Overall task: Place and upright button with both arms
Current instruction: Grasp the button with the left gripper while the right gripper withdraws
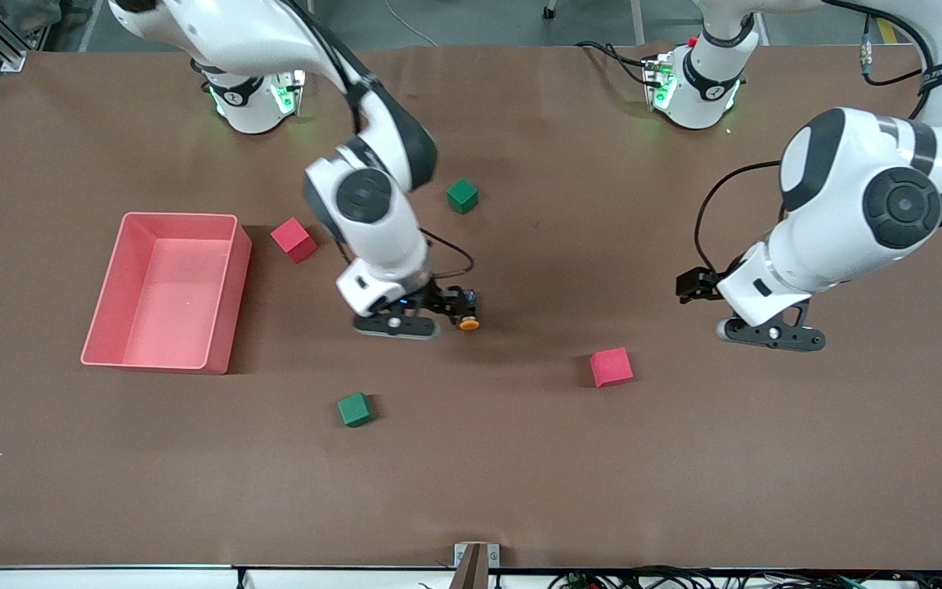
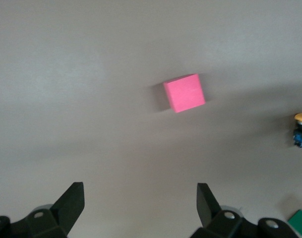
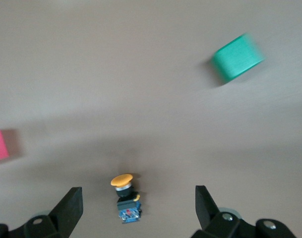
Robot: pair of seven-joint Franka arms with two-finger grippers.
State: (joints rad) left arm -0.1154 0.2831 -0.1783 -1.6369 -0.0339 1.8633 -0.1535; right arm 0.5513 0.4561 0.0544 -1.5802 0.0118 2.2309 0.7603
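Lying button [image 3: 126, 197] below right claw [image 3: 136, 208] fingers

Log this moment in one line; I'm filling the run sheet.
right claw: open over button | button: on table, lying | left claw: open, waiting near red cube

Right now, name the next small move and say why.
Probably lift the right gripper straight up and clear. Its fingers stand open with the button below them on the table, lying on its side. The left gripper waits open near the red cube and could come in to upright it.
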